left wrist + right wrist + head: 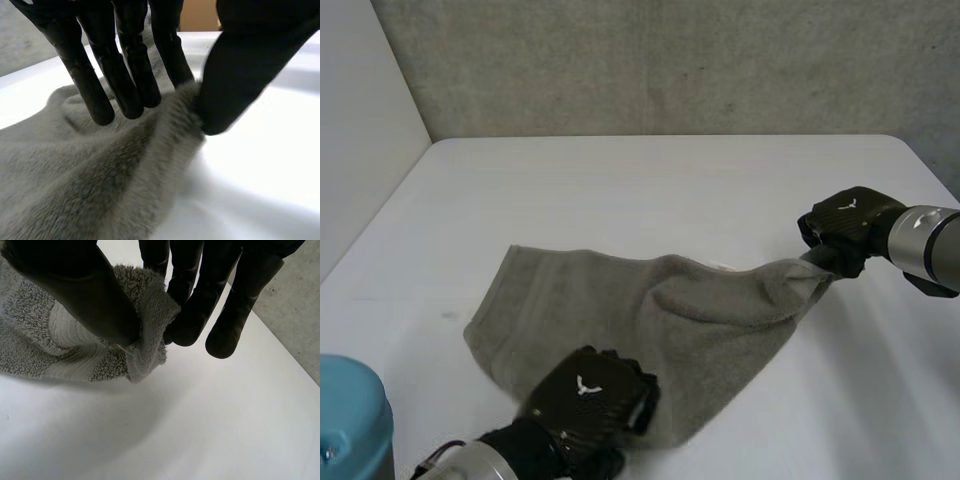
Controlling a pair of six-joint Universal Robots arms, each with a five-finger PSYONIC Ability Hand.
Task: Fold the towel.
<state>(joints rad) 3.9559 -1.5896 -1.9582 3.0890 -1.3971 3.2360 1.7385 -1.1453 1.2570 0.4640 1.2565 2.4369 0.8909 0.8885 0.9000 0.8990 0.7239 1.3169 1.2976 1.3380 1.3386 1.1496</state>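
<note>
A grey towel (pixel 620 310) lies rumpled on the white table (pixel 670 190), with one corner pulled out to the right and lifted. My right hand (pixel 842 228) holds that corner. In the right wrist view its thumb (pixel 85 290) and fingers pinch the bunched towel corner (pixel 140 340) well above the table. My left hand (pixel 588 395) is at the towel's near edge. In the left wrist view its fingers (pixel 125 75) are straight over the towel (pixel 75 170), the thumb (pixel 240 75) stands apart, and a ridge of cloth rises between them.
The light-blue cap of my left arm (pixel 350 420) sits at the near left corner. A grey wall (pixel 670 60) stands behind the table's far edge. Bare table (pixel 880 400) lies to the right of the towel and beyond it.
</note>
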